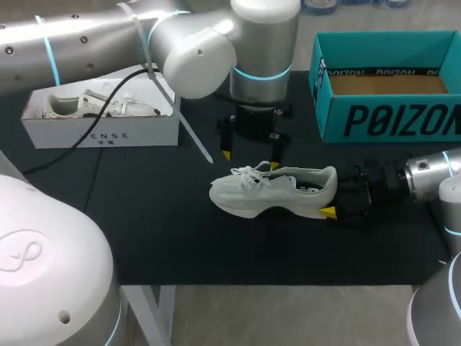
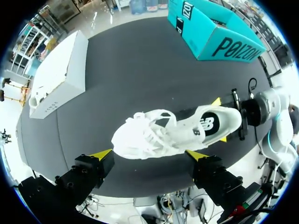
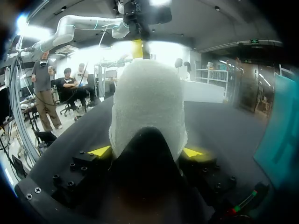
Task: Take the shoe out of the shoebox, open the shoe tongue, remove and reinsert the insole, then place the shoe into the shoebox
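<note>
Two claws: right claw clamps the white knit sneaker at its heel; drop your wide-open left claw squarely onto the tongue.

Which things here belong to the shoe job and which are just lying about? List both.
Job: white shoe, heel gripped by the right gripper; left gripper, open above it; teal shoebox, open and empty.
Lying about: white box; the other shoe inside it.
</note>
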`<state>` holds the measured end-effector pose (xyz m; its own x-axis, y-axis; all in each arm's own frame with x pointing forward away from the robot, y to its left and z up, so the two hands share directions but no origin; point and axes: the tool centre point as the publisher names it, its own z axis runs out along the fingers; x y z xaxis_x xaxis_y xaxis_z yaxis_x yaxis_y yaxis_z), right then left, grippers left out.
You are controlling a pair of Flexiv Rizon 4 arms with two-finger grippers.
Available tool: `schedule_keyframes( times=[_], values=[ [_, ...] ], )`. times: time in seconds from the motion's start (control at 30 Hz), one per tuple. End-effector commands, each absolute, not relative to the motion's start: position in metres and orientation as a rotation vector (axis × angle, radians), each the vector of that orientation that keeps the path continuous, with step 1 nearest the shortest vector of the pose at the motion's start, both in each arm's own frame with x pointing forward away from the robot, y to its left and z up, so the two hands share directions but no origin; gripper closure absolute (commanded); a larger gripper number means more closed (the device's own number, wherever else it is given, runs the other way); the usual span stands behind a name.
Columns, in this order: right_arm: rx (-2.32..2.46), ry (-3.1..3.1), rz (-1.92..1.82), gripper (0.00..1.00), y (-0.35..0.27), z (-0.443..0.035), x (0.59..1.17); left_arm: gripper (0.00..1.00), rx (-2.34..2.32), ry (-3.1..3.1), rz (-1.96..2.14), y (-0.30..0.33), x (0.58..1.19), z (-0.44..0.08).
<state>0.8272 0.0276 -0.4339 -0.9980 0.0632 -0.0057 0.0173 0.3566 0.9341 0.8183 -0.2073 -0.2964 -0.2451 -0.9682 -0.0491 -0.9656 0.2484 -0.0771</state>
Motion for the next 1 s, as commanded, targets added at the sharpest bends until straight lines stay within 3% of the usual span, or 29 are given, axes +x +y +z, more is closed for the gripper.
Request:
schedule_keyframes(
  times=[0.03,1.0],
  values=[
    [0.079,2.555,1.755,1.00,0.031,-0.440,0.828,0.00,-1.851,2.387,0.072,-0.249,0.830,-0.311],
    [0.079,2.555,1.755,1.00,0.031,-0.440,0.828,0.00,-1.864,2.200,0.223,-0.270,0.811,-0.357]
  ],
)
